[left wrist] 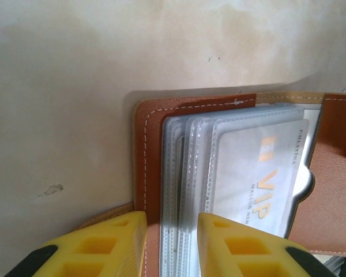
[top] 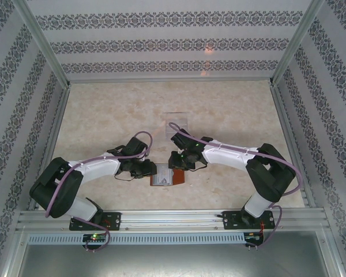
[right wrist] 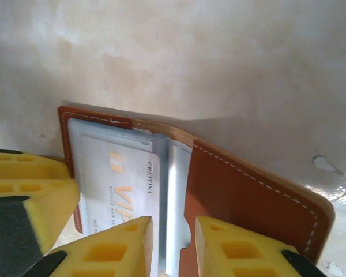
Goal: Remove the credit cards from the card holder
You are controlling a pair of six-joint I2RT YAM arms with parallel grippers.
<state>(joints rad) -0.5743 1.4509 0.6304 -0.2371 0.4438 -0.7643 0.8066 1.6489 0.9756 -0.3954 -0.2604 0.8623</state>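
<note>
The small reddish-brown leather bifold card holder [top: 172,176] lay open on the pale marbled table [top: 104,115] between the arms, seemingly pinned so that its clear plastic sleeves [left wrist: 181,173] faced up. The left gripper [left wrist: 170,248] straddled a cover edge and the right gripper was over the middle of the holder, jaws partly spread (whether they nipped the leather, I could not tell). The pale rectangular credit card [left wrist: 256,173], inside its sleeve, read "VIP" in gold; the smaller print was illegible.
</note>
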